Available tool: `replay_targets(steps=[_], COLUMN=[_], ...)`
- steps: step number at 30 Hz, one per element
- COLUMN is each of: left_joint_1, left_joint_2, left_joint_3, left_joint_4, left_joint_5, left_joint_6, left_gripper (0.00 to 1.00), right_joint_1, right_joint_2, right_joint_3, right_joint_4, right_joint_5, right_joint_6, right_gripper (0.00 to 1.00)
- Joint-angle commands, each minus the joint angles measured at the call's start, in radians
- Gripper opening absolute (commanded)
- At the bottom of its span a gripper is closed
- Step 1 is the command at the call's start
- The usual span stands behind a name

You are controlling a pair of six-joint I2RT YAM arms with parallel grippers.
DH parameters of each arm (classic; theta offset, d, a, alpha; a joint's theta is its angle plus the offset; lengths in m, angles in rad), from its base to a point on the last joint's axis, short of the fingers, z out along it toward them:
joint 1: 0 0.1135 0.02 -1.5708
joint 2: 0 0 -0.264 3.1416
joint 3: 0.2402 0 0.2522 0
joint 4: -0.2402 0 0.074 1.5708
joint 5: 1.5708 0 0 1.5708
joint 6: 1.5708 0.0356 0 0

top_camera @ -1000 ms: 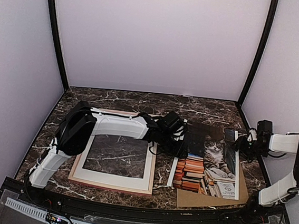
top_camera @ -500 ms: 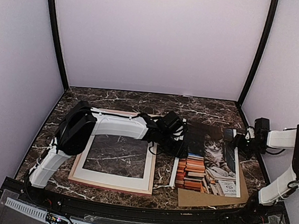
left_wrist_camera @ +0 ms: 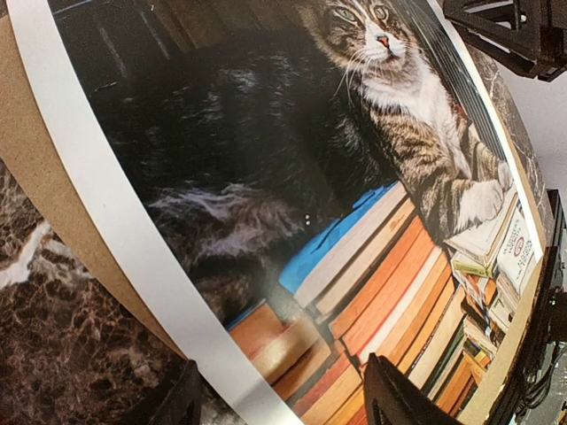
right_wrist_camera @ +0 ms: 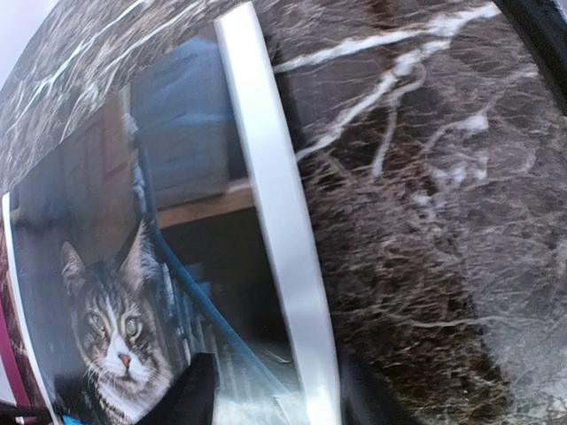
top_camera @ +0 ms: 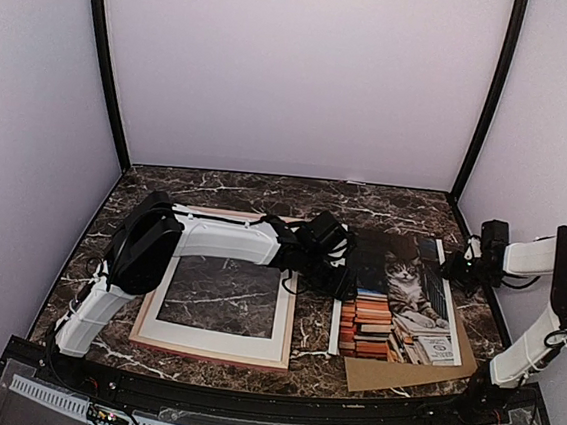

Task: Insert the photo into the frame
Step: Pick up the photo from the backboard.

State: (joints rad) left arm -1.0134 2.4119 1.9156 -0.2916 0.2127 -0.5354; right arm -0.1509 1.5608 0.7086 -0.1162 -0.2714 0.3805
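The photo (top_camera: 396, 299) of a tabby cat with stacked books lies flat on a brown backing board (top_camera: 398, 376), right of the frame (top_camera: 209, 355). The pink frame lies on the marble with a white mat (top_camera: 216, 339) in it. My left gripper (top_camera: 342, 283) is at the photo's left edge. In the left wrist view its jaws (left_wrist_camera: 283, 376) stand open astride the photo's (left_wrist_camera: 292, 159) white border. My right gripper (top_camera: 456, 269) is at the photo's far right edge. It (right_wrist_camera: 279, 381) is open over the photo's (right_wrist_camera: 115, 266) white border.
The left arm reaches across the frame's upper half. The backing board (left_wrist_camera: 35, 177) sticks out beyond the photo at the front and right. Marble tabletop (top_camera: 295, 199) lies behind, with walls on three sides and black posts (top_camera: 107, 65) at the back corners.
The photo and the backing board have slid a little to the right and turned slightly. My right gripper moved slightly toward the back. The left arm barely moved.
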Motion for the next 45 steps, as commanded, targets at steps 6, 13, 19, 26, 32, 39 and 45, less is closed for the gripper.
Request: replay_targets(steps=[6, 13, 19, 26, 32, 39, 45], left_joint_1=[-0.007, -0.003, 0.003, 0.011, 0.013, 0.004, -0.036], left_joint_2=[0.019, 0.006, -0.036, -0.134, -0.227, -0.305, -0.314], left_joint_3=[-0.041, -0.04, -0.04, -0.046, -0.054, -0.044, -0.05], left_joint_4=[-0.058, -0.06, -0.059, -0.073, -0.075, -0.015, 0.089], left_joint_5=[0.032, 0.031, 0.021, -0.033, -0.079, 0.011, 0.092], left_joint_6=[0.005, 0.005, 0.019, 0.045, 0.07, 0.021, -0.08], left_gripper=[0.65, 0.65, 0.7, 0.81, 0.87, 0.88, 0.88], right_joint_1=[0.011, 0.011, 0.011, 0.029, 0.076, 0.237, 0.394], right_joint_2=[-0.008, -0.074, -0.154, -0.261, -0.357, -0.425, -0.451], right_joint_3=[0.018, 0.03, 0.052, 0.105, 0.152, 0.151, 0.16], right_joint_4=[-0.01, -0.056, -0.116, -0.223, -0.306, -0.282, -0.221], right_joint_5=[-0.033, -0.028, -0.043, -0.094, -0.121, -0.096, -0.024], right_joint_6=[0.002, 0.003, 0.001, 0.004, 0.053, 0.232, 0.393], right_gripper=[0.15, 0.0, 0.0, 0.0, 0.0, 0.0, 0.0])
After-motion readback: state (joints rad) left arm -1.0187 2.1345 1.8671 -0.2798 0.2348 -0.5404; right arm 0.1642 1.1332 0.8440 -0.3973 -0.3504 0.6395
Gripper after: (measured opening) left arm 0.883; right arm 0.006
